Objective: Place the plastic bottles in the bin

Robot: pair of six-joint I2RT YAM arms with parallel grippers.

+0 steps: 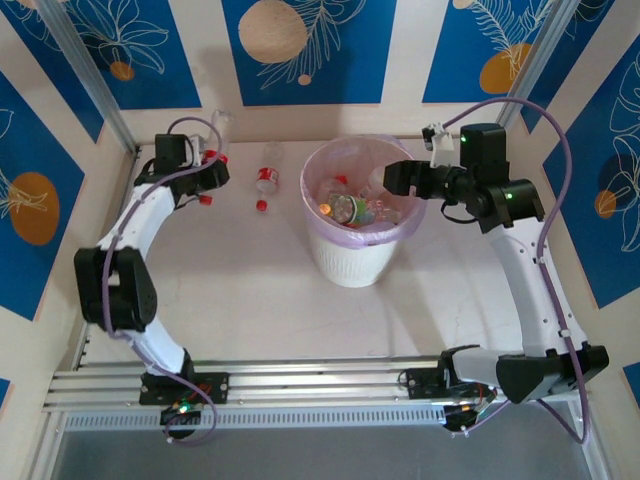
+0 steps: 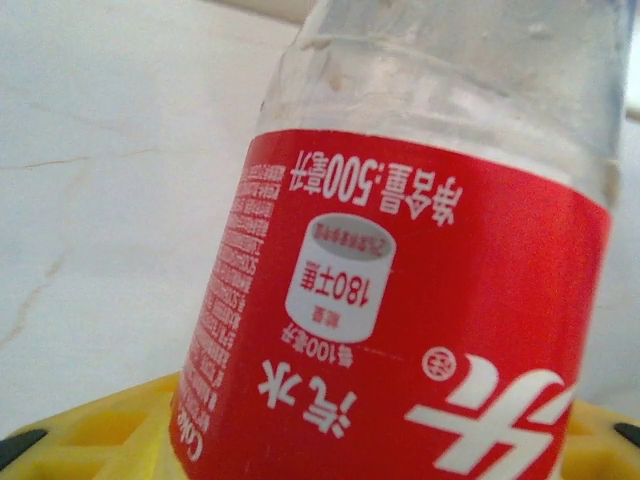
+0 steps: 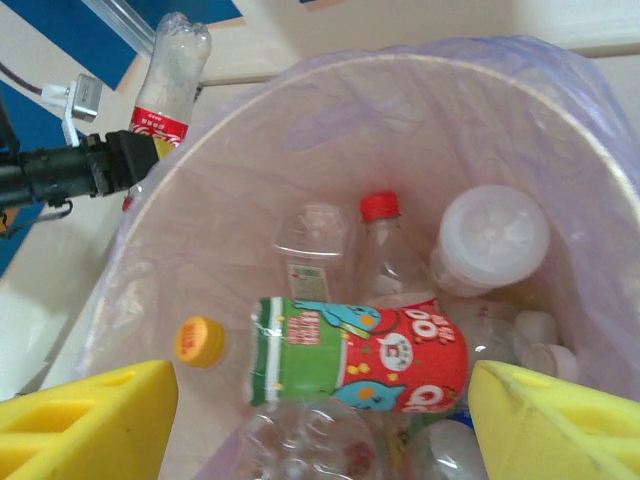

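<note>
Top external view: white ribbed bin (image 1: 350, 262) with a pink bag liner stands mid-counter (image 1: 240, 300), towards the far side. Left tool (image 1: 210, 168) is out at the far left corner, up against a clear red-labelled bottle (image 1: 221, 126) close to the back wall. A second bottle (image 1: 267, 178) lies flat on the counter between that tool and the bin, apart from both, red cap at its near end. Right tool (image 1: 398, 180) hangs over the bin's right rim.

Left wrist: the red label sits very close to the lens, printing upside-down, clear plastic above it. Yellow fingers (image 2: 95, 435) stand either side of the label, drawn in narrow about it. They pinch it.

Right wrist: looking down into the bin. Yellow fingertips (image 3: 90, 415) are set wide at the two lower corners, nothing held between them. Inside:
- a green-and-red cartoon-labelled bottle (image 3: 355, 355) lying crosswise, orange cap at its left end
- a clear red-capped bottle (image 3: 382, 255) behind it
- a clear base-up bottle (image 3: 492, 238) to the right
- more clear ones underneath
</note>
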